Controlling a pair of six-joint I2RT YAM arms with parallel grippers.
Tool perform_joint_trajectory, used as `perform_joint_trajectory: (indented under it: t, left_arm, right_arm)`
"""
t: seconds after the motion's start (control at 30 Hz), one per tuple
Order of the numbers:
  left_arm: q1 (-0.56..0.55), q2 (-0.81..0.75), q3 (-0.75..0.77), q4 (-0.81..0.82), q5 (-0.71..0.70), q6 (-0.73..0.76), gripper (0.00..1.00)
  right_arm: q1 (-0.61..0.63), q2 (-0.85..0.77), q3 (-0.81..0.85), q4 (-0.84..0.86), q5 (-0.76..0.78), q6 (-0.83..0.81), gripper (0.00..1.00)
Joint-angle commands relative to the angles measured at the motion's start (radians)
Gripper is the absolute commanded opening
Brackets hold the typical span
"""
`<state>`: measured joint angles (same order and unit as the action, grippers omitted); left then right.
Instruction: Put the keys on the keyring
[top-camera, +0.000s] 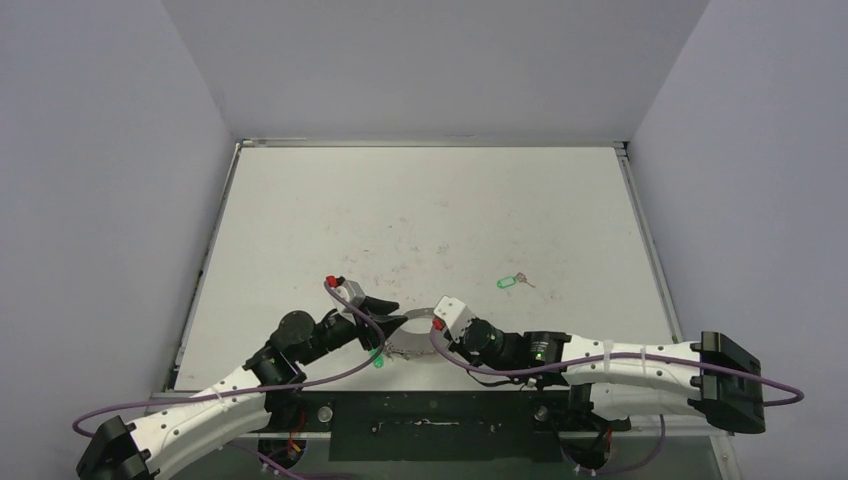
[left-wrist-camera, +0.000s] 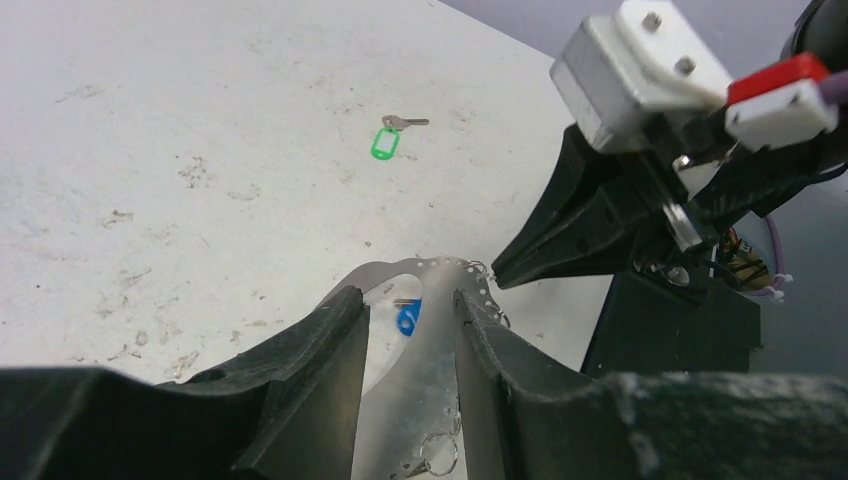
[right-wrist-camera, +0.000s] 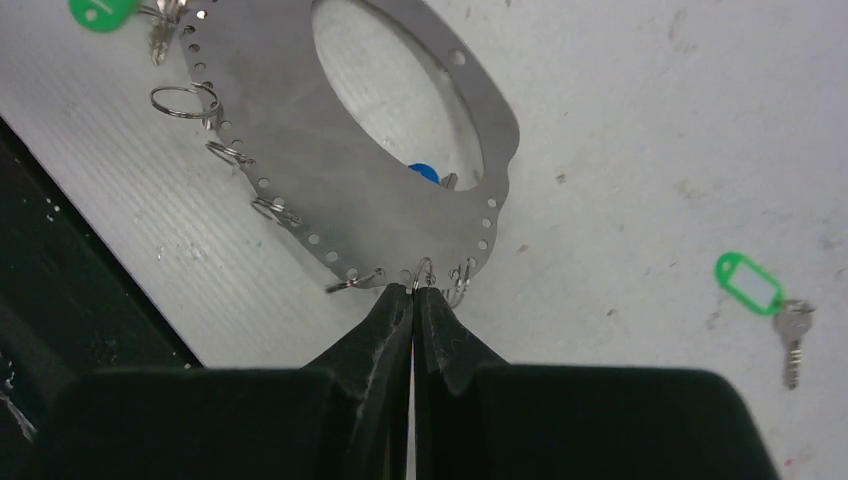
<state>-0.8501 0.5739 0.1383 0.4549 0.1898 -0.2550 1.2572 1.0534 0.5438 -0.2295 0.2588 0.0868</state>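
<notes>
Right wrist view: my right gripper (right-wrist-camera: 413, 296) is shut at a rim loop (right-wrist-camera: 423, 271) of the keyring (right-wrist-camera: 300, 130), while my left gripper (left-wrist-camera: 408, 305) is part open nearby; one green-tagged key (right-wrist-camera: 792, 320) lies loose, well apart.

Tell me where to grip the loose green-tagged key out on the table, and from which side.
Probably by its green tag, from straight above, gripping across the narrow width. It lies flat with bare table all round, and the tag looks bulkier than the thin key at its end.
</notes>
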Motion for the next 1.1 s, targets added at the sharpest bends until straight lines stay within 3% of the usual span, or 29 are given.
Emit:
perform_joint_trajectory:
  t: [0.0,0.23,0.33,0.43,0.47,0.7,0.9,1.07]
  left_arm:
    - [-0.003,0.002,-0.002,0.011,-0.029,-0.051,0.35]
    - [-0.003,0.016,-0.020,-0.055,-0.107,-0.192,0.35]
    - [-0.003,0.028,-0.019,-0.111,-0.139,-0.280,0.35]
    - [-0.003,0.041,-0.019,-0.150,-0.155,-0.339,0.35]
    - [-0.002,0.045,-0.017,-0.166,-0.164,-0.358,0.36]
    - [-0.003,0.082,0.008,-0.312,-0.226,-0.504,0.35]
    - [-0.003,0.183,0.042,-0.406,-0.234,-0.615,0.34]
    - [-0.001,0.281,0.073,-0.447,-0.226,-0.666,0.34]
  right_arm:
    - [0.037,0.001,-0.087,0.206,0.063,0.210,0.00]
    - [0.045,0.101,-0.160,0.405,0.073,0.251,0.00]
    - [0.044,0.125,-0.157,0.434,0.065,0.259,0.20]
    - [0.043,0.106,-0.158,0.452,0.066,0.283,0.52]
    - [0.042,0.089,-0.160,0.456,0.073,0.293,0.59]
    - [-0.024,-0.073,-0.175,0.386,0.114,0.367,0.85]
    - [-0.227,-0.094,-0.144,0.233,-0.003,0.460,0.91]
    - [-0.342,0.019,-0.117,0.214,-0.204,0.488,0.84]
